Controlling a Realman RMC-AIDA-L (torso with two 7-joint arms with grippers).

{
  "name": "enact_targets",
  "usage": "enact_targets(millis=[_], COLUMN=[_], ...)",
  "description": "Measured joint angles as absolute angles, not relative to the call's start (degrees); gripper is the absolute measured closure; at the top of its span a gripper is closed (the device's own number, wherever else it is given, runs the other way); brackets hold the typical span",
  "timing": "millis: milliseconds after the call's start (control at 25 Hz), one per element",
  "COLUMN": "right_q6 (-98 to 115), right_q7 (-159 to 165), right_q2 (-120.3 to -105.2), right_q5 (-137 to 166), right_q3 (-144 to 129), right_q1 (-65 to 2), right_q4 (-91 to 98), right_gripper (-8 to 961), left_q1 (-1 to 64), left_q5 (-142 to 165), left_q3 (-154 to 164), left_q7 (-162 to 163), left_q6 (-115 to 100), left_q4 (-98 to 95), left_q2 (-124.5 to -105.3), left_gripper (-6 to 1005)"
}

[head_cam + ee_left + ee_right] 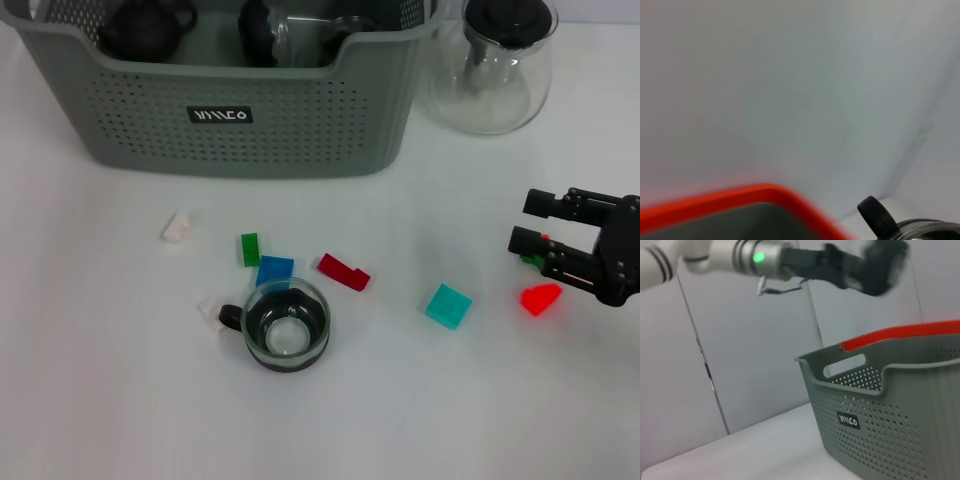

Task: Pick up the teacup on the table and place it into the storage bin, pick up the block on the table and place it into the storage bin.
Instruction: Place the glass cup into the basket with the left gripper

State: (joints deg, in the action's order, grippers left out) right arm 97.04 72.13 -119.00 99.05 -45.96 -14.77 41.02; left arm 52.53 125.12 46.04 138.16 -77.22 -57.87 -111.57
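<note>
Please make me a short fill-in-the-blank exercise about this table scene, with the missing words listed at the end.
1. The teacup stands on the ____.
2. The storage bin carries a small black ____ on its front wall.
3. The right gripper hovers near the ____ block, jaws open.
4. Beside the bin stands a glass carafe with a ____ lid.

Missing words: table; label; red; black

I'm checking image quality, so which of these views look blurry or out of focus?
Head view: sharp, the teacup and blocks crisp. Left wrist view: a soft red rim smeared. Right wrist view: the storage bin clear, the left arm above it blurred.
</note>
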Motion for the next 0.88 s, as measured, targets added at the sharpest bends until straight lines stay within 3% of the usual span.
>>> enact_targets(millis=[160, 360, 440, 520, 880], right_q6=[97.0, 97.0, 97.0, 97.0, 96.5], right_q7=[72.1, 72.1, 72.1, 72.1, 72.1], right_q2=[-119.08, -119.1, -119.14, -119.18, -119.11], right_q5=[99.0, 99.0, 99.0, 99.1, 99.1], right_q3=[-46.0, -46.0, -46.0, -46.0, -46.0], right_q1=[-15.0, -15.1, -15.1, -15.1, -15.2], right_q4=[40.8, 40.8, 40.8, 40.8, 40.1], right_gripper=[405, 405, 405, 405, 406], left_q1=[57.2, 57.8, 57.7, 57.7, 60.2], left_q5=[139.8, 157.8, 162.4, 163.5, 163.6], left_q3=[54.1, 61.0, 61.9, 63.2, 66.3], left_q7=[143.1, 144.6, 144.0, 143.4, 142.6], left_q6=[-67.6, -54.2, -50.9, -48.8, -44.9], left_q4=[-56.2, -54.8, -53.3, -50.9, -39.8], left_q2=[-113.09, -119.71, -121.49, -121.88, -120.48], left_gripper=[956, 956, 956, 956, 957])
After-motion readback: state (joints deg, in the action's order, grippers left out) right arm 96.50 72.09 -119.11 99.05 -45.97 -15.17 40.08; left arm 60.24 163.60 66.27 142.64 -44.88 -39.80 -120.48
